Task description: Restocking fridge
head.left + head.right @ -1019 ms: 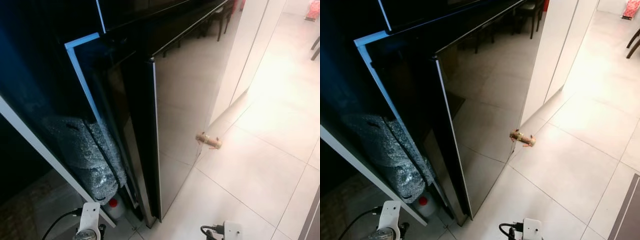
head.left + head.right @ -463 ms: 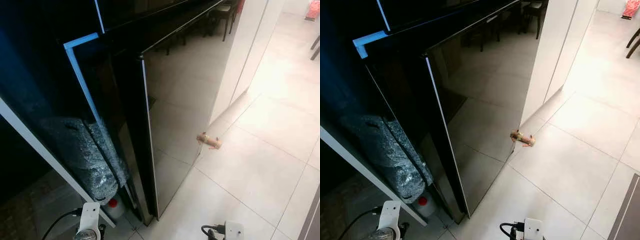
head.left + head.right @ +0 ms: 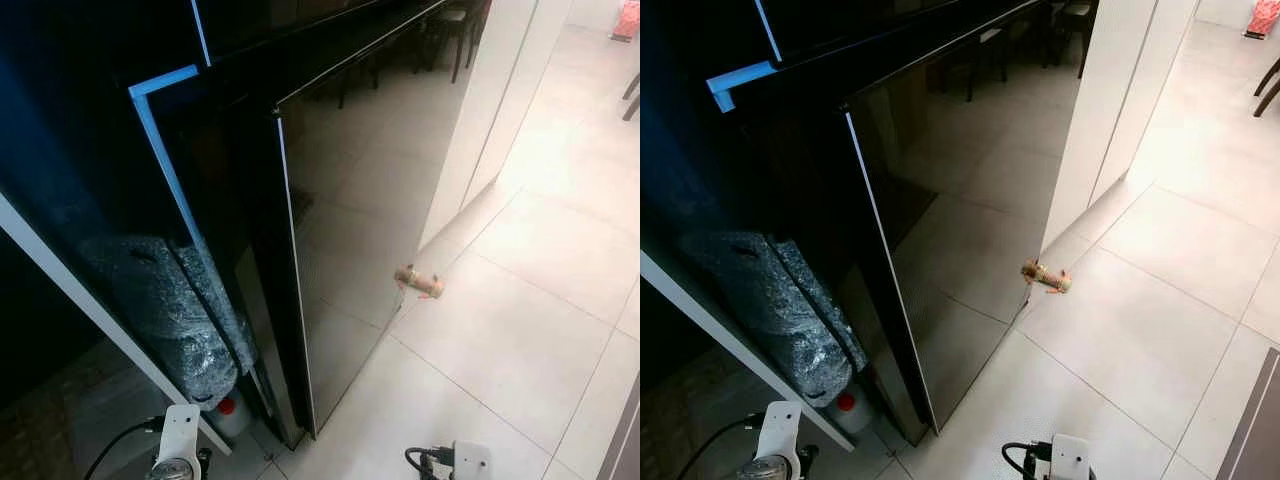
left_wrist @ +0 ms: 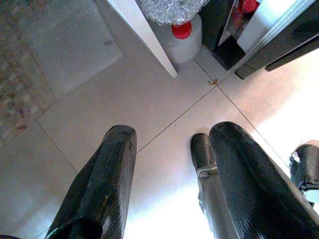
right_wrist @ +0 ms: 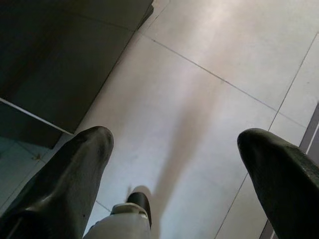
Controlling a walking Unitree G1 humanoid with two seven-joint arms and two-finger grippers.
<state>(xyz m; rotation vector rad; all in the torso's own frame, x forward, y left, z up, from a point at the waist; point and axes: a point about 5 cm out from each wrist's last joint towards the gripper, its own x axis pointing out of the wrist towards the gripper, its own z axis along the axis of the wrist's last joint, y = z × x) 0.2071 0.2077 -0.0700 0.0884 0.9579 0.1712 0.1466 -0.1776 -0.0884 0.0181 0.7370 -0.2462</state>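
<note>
Head view: pale tiled floor (image 3: pixel 520 340) is filling the 3-to-6 o'clock area, white cabinet panels (image 3: pixel 490 110) standing at 1 o'clock. Glossy black fridge door (image 3: pixel 370 200) is hanging ajar at centre, mirroring the tiles. At 8 o'clock a bubble-wrapped bundle (image 3: pixel 170 310) is leaning over a red-capped jug (image 3: pixel 228 412).

Left wrist view: left gripper (image 4: pixel 169 164) is hanging released above the floor, the jug near the fridge's base.

Right wrist view: right gripper (image 5: pixel 174 164) is hanging spread wide over tiles.

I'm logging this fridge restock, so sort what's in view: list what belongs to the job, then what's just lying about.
Job:
- glossy black fridge door, ajar
- left claw, open, empty, hanging above the floor
- right claw, open, empty, hanging above the floor

Lying about:
- bubble-wrapped bundle beside the door
- red-capped white jug on the floor
- small brass-coloured object on the tiles
</note>
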